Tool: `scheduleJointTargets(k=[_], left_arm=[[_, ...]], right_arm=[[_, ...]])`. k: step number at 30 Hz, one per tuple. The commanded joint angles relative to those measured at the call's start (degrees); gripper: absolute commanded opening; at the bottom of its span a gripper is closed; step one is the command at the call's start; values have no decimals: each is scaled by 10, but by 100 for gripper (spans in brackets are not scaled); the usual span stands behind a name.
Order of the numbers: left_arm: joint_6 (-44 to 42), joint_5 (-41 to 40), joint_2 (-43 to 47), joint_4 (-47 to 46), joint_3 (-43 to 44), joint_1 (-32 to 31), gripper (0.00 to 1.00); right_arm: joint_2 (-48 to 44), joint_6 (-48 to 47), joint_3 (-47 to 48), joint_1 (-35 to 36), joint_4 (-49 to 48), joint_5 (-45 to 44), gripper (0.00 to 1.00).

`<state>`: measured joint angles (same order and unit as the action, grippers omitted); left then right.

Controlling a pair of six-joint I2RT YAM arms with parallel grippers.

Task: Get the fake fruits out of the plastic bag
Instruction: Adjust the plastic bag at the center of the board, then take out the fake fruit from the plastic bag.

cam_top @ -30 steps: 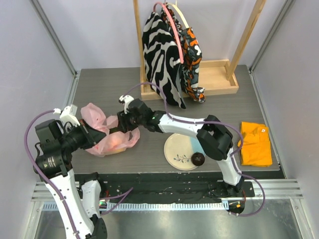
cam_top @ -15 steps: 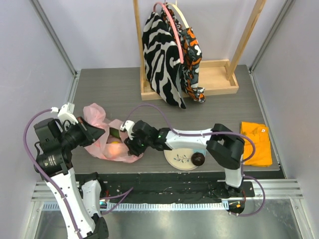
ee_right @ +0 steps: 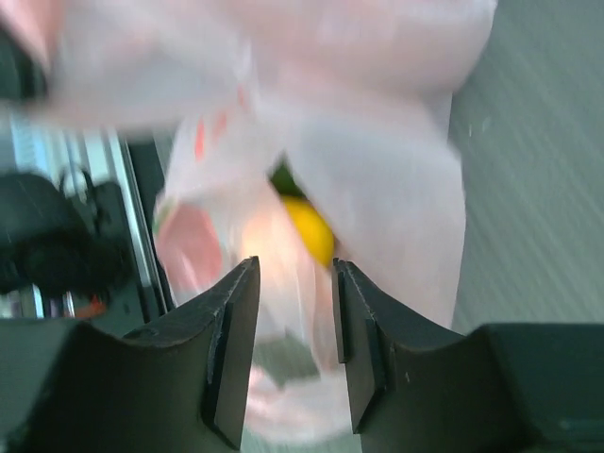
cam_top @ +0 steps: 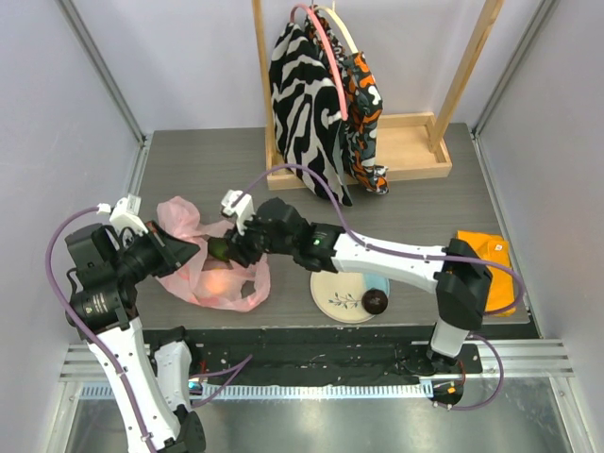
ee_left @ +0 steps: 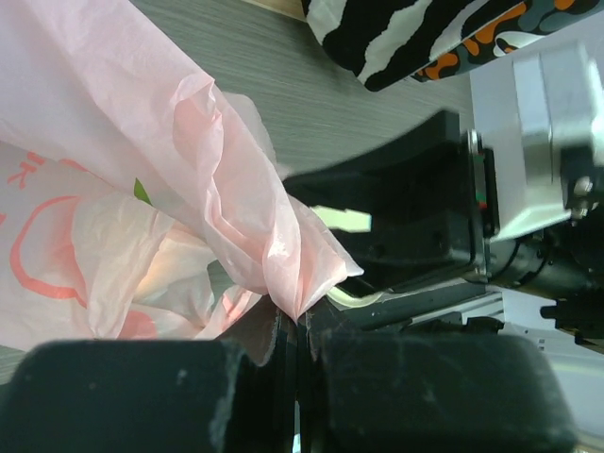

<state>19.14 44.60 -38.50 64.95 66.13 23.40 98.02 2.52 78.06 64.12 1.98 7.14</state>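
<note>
Top external: the plastic bag [cam_top: 226,288] lies at the left front of the bench [cam_top: 189,160], between both arms, and a maroon fruit [cam_top: 376,301] rests on the plate [cam_top: 330,274] beside it. Left wrist: the left pincer [ee_left: 300,326] is clenched on a fold of the bag, with the right arm's black body close behind. Right wrist: the right pincer [ee_right: 293,283] is released, its fingers parted over the blurred bag, and a yellow fruit [ee_right: 307,229] shows inside.

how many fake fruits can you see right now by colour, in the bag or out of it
dark maroon round plastic fruit, on the round cream-and-blue plate: 1
yellow-orange round plastic fruit, inside the translucent pink plastic bag: 1
green plastic fruit, inside that bag, shape unclear: 1
total visible: 3; the bag may hide others
</note>
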Motion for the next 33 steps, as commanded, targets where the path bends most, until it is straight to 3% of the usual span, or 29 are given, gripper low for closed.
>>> scheduleJointTargets(k=[1, 8, 15, 17, 20, 23, 33], left_arm=[[3, 11, 0, -18, 15, 3, 0], [-3, 7, 6, -4, 31, 7, 0], [-8, 13, 17, 8, 23, 13, 0], [-9, 14, 18, 10, 22, 14, 0], [-12, 15, 18, 12, 19, 15, 0], [-13, 21, 21, 13, 13, 16, 0], [-12, 25, 26, 16, 6, 21, 0]], right_arm=[[97, 62, 64, 0, -40, -25, 44], [195, 110, 138, -1, -41, -64, 43], [228, 128, 140, -1, -38, -91, 47], [231, 126, 136, 0, -36, -78, 54], [224, 116, 130, 6, -31, -42, 74], [207, 112, 114, 13, -45, 9, 84], [263, 92, 142, 48, -23, -32, 91]])
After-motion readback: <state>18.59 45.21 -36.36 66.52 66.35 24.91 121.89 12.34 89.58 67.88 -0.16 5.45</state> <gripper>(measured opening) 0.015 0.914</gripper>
